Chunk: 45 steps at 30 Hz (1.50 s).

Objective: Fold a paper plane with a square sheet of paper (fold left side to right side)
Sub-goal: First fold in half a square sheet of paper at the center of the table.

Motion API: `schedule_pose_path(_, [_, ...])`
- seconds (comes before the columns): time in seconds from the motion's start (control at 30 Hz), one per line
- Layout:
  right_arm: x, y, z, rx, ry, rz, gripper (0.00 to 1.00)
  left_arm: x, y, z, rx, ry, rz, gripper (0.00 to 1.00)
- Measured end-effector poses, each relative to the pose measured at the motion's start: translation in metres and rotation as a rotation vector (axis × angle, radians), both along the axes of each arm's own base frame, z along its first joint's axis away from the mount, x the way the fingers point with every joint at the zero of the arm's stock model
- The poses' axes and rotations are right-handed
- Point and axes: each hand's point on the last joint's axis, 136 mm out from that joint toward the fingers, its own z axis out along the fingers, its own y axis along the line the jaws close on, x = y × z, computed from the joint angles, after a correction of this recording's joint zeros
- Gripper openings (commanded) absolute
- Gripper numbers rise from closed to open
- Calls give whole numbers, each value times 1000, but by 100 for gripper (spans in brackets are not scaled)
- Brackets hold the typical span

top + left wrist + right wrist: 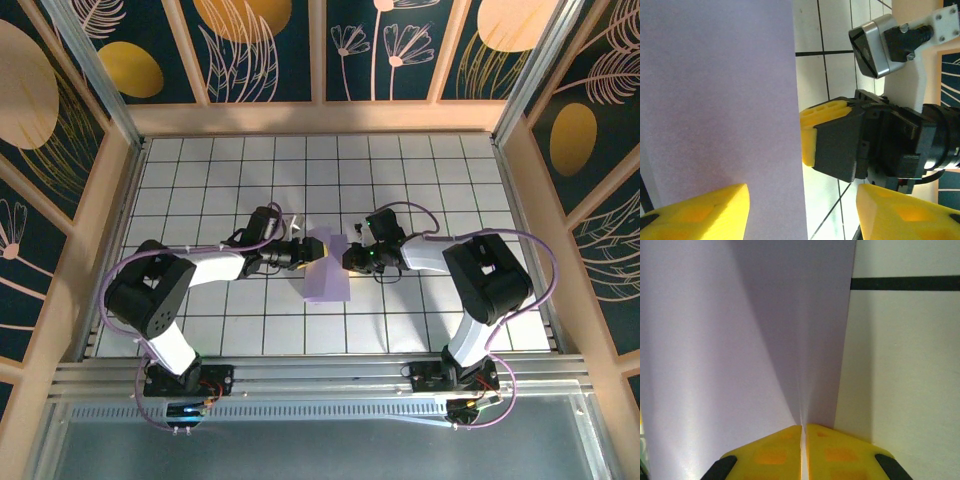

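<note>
The square sheet of paper (328, 278), plain lavender, lies mid-table, partly lifted between the two grippers. My right gripper (349, 258) is shut on its right edge. In the right wrist view the yellow fingertips (840, 452) pinch the sheet (740, 340), which rises from them in a soft curve. My left gripper (306, 250) stands open at the paper's left side. In the left wrist view its fingers (695, 212) are wide apart, the sheet (720, 90) running up between them with its straight edge in the gap. The right gripper's yellow finger (817, 131) shows just beyond that edge.
White tiled table (450, 180) with dark grid lines, walled by peach rails and patterned panels (250, 50). The arm bases (185, 380) stand on a metal rail at the near edge. The right arm's camera housing (875, 45) sits close in the left wrist view.
</note>
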Motion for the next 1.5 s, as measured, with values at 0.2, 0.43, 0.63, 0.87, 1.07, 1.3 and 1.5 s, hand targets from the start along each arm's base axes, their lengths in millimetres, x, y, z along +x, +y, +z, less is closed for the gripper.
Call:
schedule_pose_path(0.2, [-3, -1, 1, 11, 6, -15, 11, 2, -1, -9, 14, 13, 12, 33])
schedule_pose_path(0.43, [-3, -1, 18, 44, -18, -29, 12, 5, 1, -17, 37, 19, 36, 13])
schedule_pose_path(0.63, [3, -8, 45, 100, -86, -58, 32, 6, 2, -18, 43, 18, 45, 6])
schedule_pose_path(0.87, [-4, -5, 61, 221, -78, -45, 50, 6, 2, -18, 43, 18, 46, 4])
schedule_pose_path(1.07, [-11, 16, 58, 288, -48, 15, 50, 6, 2, -18, 43, 18, 45, 3])
schedule_pose_path(1.3, [-14, 31, 42, 301, 4, 44, 42, 6, 2, -18, 43, 18, 45, 3])
schedule_pose_path(1.5, [-7, 39, 47, 328, -11, 47, 32, 6, 2, -18, 44, 19, 45, 3])
